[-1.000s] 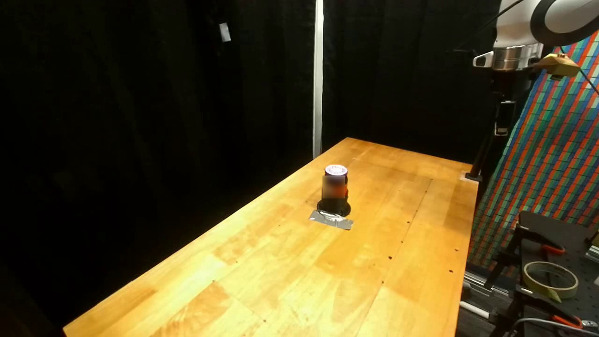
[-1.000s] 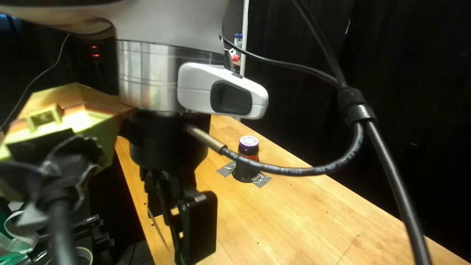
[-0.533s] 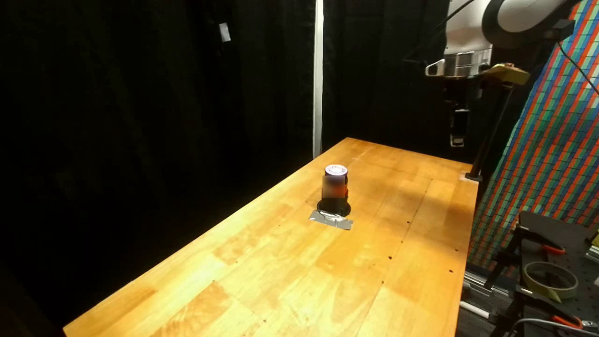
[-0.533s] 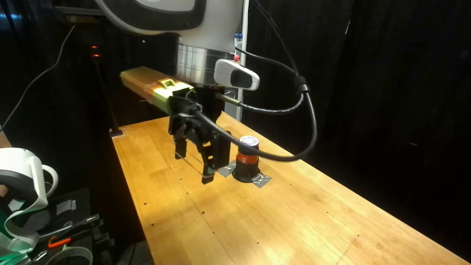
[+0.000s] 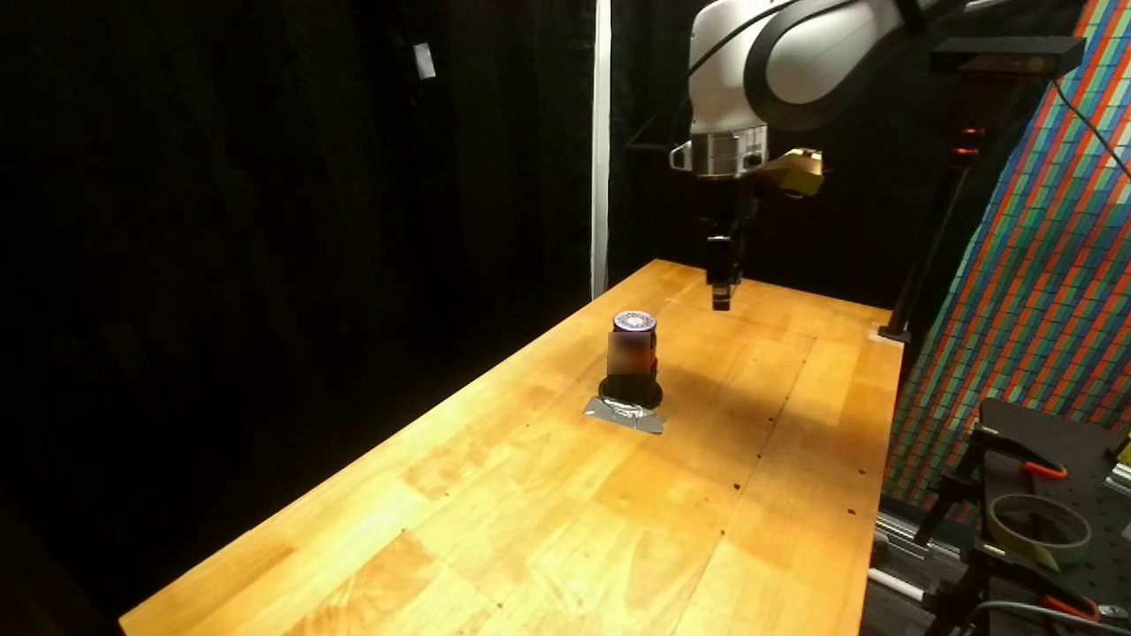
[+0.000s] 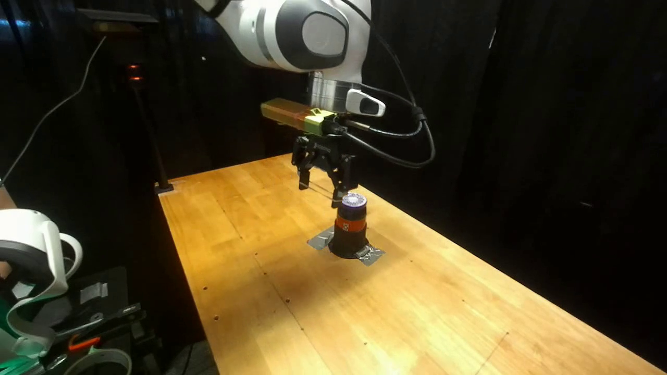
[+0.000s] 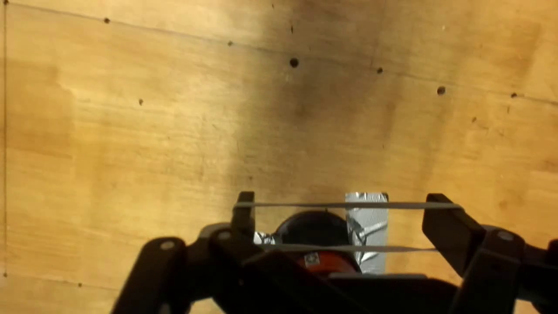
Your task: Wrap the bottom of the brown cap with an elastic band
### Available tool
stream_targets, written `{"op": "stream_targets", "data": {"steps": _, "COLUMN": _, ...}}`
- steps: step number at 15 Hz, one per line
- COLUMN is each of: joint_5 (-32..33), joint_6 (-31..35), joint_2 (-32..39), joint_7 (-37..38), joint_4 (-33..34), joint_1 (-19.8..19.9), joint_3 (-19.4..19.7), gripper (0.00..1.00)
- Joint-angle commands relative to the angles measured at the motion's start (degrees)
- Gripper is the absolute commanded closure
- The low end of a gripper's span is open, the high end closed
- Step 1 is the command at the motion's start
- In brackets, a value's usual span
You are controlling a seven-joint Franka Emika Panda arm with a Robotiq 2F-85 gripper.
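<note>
- Although the two fingers (image 7: 453,231) of the tool (image 6: 320,196) stand spread apart above the counter (image 6: 443,312), an elastic band (image 7: 301,204) joins them, looped around both close to the tips.
- In the wrist view the elastic band runs from finger to finger as two taut grey strands.
- The brown cap (image 6: 350,223) stands upright on the counter in both exterior views, a dark cylinder with a reddish-orange stripe around its middle and a pale, patterned top rimmed in purple.
- Its dark foot flares out, and silver tape (image 6: 371,255) lies on the counter at two sides, touching the foot.
- The tool is near the brown cap but apart from it: in an exterior view a gap shows between the tool and the brown cap (image 5: 633,353), whose side is partly masked there by a blurred patch.
- Seen from the wrist, the brown cap shows between the fingers, one strand crossing in front of it beside the orange stripe; the rest is hard to make out among the tool's dark parts.
- Above the tool, the white arm (image 6: 312,39) carries a yellow housing (image 6: 292,115) and a black cable (image 6: 418,113).
- Beside the counter, a black side stand (image 5: 1087,442) holds a roll of tape (image 5: 1067,553).
</note>
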State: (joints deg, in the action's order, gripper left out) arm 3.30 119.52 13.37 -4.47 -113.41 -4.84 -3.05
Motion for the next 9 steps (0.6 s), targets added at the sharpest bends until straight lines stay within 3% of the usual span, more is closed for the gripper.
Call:
{"op": "stream_targets", "data": {"steps": 1, "joint_5": 1.81, "joint_6": 0.43, "joint_2": 10.52, "joint_7": 5.2, "joint_4": 14.56, "joint_1": -1.6, "joint_3": -0.35, "gripper": 0.0}}
{"op": "stream_targets", "data": {"steps": 9, "joint_5": 0.84, "joint_6": -2.08, "joint_2": 26.2, "joint_7": 5.71, "joint_4": 33.99, "joint_1": -0.79, "joint_3": 0.84, "gripper": 0.0}}
